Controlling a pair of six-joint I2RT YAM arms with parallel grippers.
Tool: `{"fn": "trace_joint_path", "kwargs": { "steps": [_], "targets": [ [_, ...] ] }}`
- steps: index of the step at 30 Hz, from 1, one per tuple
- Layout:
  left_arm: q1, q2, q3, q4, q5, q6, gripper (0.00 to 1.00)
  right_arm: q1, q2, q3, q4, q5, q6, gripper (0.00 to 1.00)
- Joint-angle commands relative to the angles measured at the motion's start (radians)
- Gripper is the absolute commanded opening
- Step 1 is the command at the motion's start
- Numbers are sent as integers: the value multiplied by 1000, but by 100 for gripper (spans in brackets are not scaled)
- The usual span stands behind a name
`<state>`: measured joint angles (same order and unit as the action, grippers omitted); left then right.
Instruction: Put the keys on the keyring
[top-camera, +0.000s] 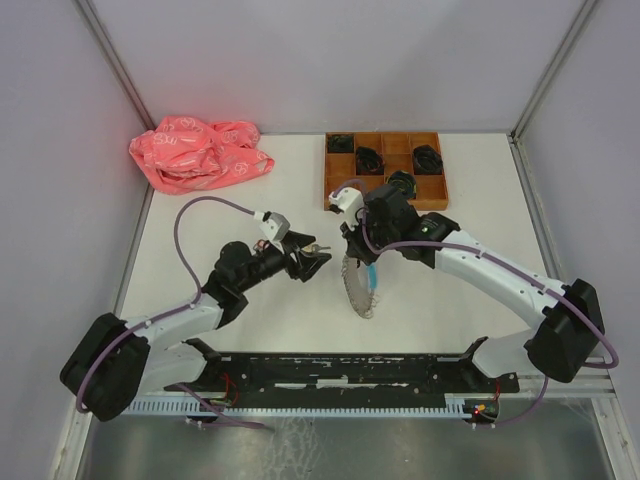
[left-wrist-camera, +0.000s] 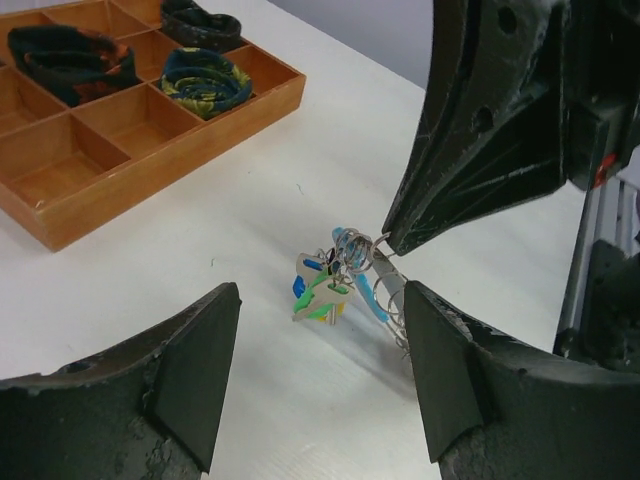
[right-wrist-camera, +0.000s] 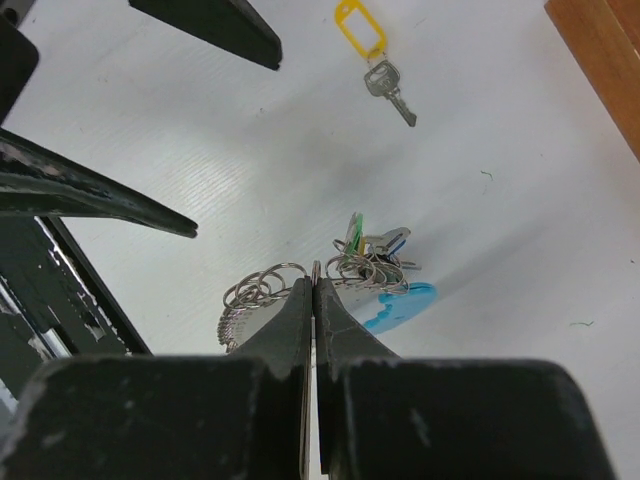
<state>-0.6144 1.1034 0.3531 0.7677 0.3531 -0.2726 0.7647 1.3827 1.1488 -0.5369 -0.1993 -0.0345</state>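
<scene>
Silvery keyring (top-camera: 355, 290) stretches lengthwise from far to near.

A lab test cell: white tabletop (top-camera: 290, 205) boxed in by panels (top-camera: 50, 150) on metal posts (top-camera: 112, 62), two robot arms (top-camera: 495, 272) bolted to a black rail (top-camera: 350, 372) at the frame's bottom.

Open table (right-wrist-camera: 480, 200) surrounds the yellow-tagged key (right-wrist-camera: 389, 88); the wooden tray (right-wrist-camera: 600, 60) walls off one side

You see the left gripper (left-wrist-camera: 320, 325) with jaws apart. Beyond the gap, the right gripper (left-wrist-camera: 391, 239) pinches the keyring (left-wrist-camera: 338, 272) at its tip. The wooden tray (left-wrist-camera: 180, 165) lies upper left.
</scene>
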Motion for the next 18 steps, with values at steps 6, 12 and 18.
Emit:
{"fn": "trace_joint_path", "kwargs": {
  "steps": [6, 12, 18],
  "targets": [
    [-18, 116, 58, 141, 240, 421, 68, -3, 5, 113, -69, -66, -105, 1],
    [-17, 175, 108, 130, 366, 519, 62, -4, -16, 121, -96, -145, -177, 1],
    [-18, 221, 155, 95, 454, 555, 54, -3, -41, 97, -79, -183, -224, 1]
  ]
}}
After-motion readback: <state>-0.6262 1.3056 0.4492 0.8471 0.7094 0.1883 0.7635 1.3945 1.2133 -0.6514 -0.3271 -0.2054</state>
